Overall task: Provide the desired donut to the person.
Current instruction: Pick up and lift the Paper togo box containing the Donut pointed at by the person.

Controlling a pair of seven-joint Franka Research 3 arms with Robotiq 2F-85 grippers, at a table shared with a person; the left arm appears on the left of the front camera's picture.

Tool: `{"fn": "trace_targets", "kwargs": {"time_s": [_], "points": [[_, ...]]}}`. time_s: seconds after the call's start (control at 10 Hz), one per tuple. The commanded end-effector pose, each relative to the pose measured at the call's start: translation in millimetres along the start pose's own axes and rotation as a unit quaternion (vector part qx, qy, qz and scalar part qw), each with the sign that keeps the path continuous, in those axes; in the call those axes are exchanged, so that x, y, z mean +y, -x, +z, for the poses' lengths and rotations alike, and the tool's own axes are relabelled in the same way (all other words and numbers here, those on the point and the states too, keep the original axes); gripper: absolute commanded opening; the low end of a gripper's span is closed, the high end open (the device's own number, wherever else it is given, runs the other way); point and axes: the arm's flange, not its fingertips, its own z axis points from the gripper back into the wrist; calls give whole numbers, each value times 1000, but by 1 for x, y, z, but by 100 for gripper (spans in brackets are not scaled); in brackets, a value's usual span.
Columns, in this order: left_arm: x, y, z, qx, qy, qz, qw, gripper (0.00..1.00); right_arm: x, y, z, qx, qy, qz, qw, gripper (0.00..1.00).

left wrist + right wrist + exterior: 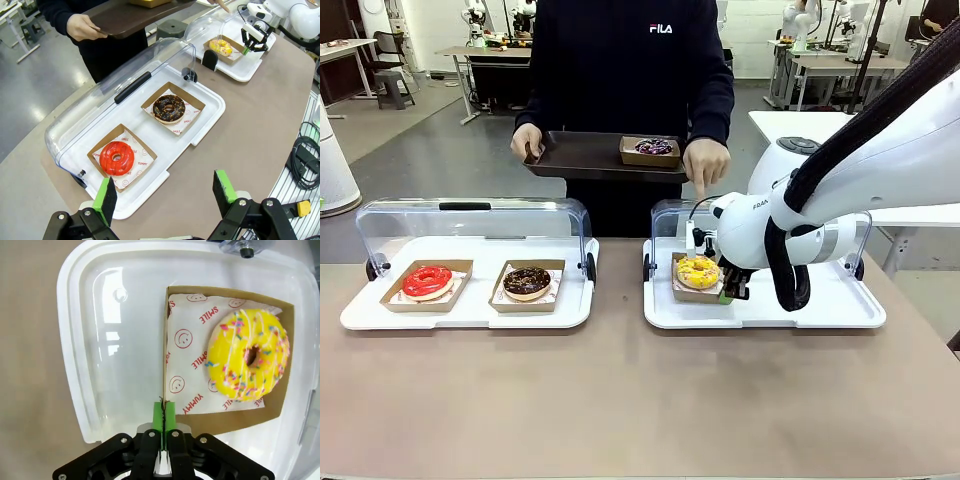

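Brown counter point(620, 400) with a left display tray point(480, 292) and a right display tray point(840, 298), both white, clear lids point(470, 215) flipped back.

Status: grasp done, handover not.

Right pincer point(163, 416) is clenched on the side wall of the carton point(235, 421) holding the yellow donut point(248, 361). Green pads pinch the cardboard edge, donut itself untouched. Carton looks flat on the right display tray, not lifted as far as I can tell.

Person point(630, 70) stands at the far side. One hand point(705, 160) points a finger down at that carton, the other holds a dark serving tray point(580, 155). So I read yellow as the desired one.

Left to do: lift, carry across, set it on the serving tray, let go.

Serving tray already carries one carton with a purple-iced donut point(654, 147), bare space beside it. Left display tray has a red donut point(427, 280) and a chocolate donut point(527, 281), each in its own carton, side by side.

Left pincer point(165, 189) is released, jaws wide, held high and well back from the trays, grasping nothing.
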Motion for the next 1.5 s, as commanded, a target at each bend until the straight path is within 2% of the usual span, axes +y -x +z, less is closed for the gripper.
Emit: {"fn": "trace_targets", "kwargs": {"time_s": [0.0, 0.3, 0.7, 0.9, 1.2, 1.3, 1.4], "points": [[1, 1, 0, -3, 3, -1, 1000, 100, 1, -3, 3, -1, -2, 1, 1000, 0], [1, 1, 0, -3, 3, -1, 1000, 100, 31, 7, 45, -27, 15, 16, 999, 0], [1, 1, 0, -3, 3, -1, 1000, 100, 123, 30, 124, -32, 53, 73, 995, 0], [1, 1, 0, -3, 3, -1, 1000, 100, 162, 26, 164, -40, 81, 112, 990, 0], [1, 1, 0, -3, 3, -1, 1000, 100, 175, 16, 211, -47, 131, 122, 983, 0], [1, 1, 0, -3, 3, -1, 1000, 100, 153, 2, 207, -54, 117, 104, 986, 0], [1, 1, 0, -3, 3, -1, 1000, 100, 144, -3, 226, -48, 122, 124, 984, 0]]}}
